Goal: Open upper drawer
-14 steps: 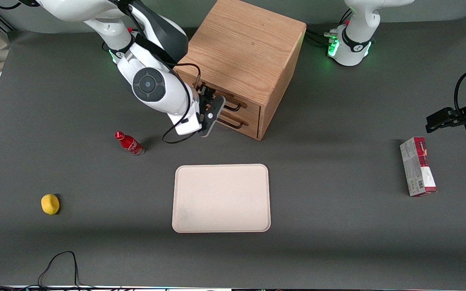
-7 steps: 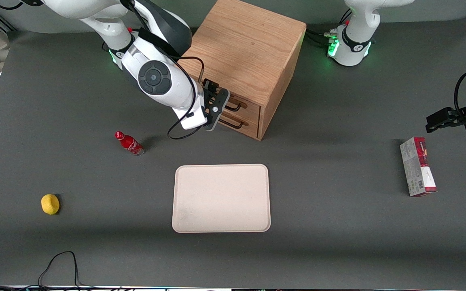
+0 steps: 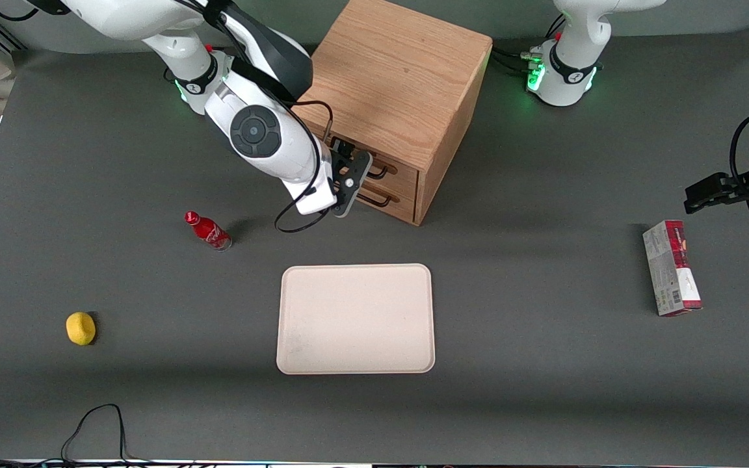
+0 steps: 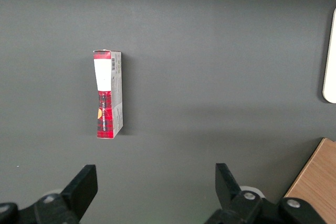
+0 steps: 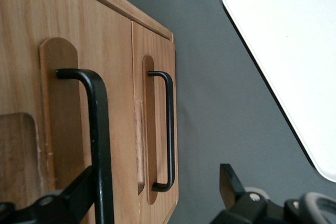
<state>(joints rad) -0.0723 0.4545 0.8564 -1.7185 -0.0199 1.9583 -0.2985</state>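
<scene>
Your hand [image 3: 356, 174] sits in front of the upper drawer [image 3: 393, 171], fingers [image 5: 79, 195] spread apart around its black handle [image 5: 97, 129], not clamped.

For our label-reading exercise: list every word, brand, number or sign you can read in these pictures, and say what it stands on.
No text reads clearly.
Red bottle: white script, too small to read.
Red and white box: print and a barcode, too blurred to read.
Upper drawer, where the gripper sits with open fingers at the handle: no markings.
Tray and lemon: none.
</scene>
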